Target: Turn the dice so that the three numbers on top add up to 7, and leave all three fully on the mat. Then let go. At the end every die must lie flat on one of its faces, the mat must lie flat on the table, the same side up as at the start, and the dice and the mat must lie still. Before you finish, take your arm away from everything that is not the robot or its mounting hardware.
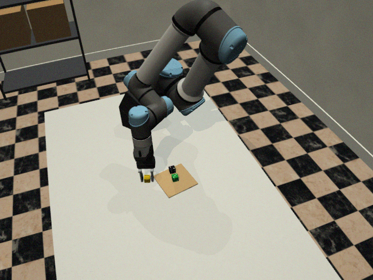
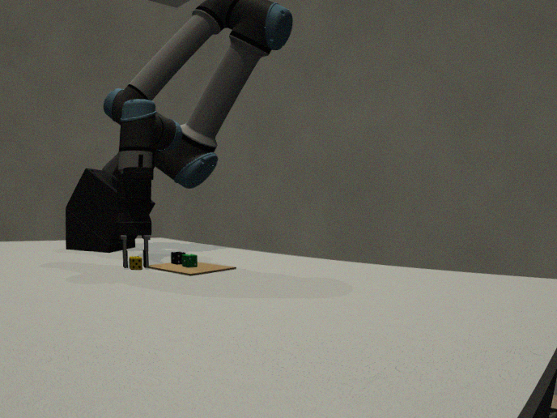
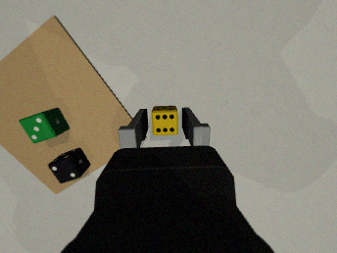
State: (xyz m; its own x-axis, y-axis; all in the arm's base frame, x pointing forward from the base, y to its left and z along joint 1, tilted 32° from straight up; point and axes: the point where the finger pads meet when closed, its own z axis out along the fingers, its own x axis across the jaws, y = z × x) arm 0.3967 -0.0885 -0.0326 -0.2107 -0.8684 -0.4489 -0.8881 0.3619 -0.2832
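Note:
A yellow die [image 1: 147,178] [image 2: 135,262] [image 3: 165,123] lies flat on the table just off the mat, six pips on top. My gripper [image 1: 147,180] [image 2: 135,265] [image 3: 165,118] points down and is open, with one finger on each side of the yellow die and a gap on both sides. The tan mat [image 1: 180,189] [image 2: 197,270] [image 3: 49,49] lies flat. On it are a green die [image 1: 174,177] [image 2: 189,260] [image 3: 36,128], its top seeming to show three, and a black die [image 1: 172,169] [image 2: 176,258] [image 3: 69,167], its top seeming to show two.
The mat's nearest corner is close beside one finger. The green and black dice lie close together on the mat. The white table [image 1: 99,241] [image 2: 269,351] extends around them. A shelf with boxes [image 1: 49,22] stands beyond the table at the back left.

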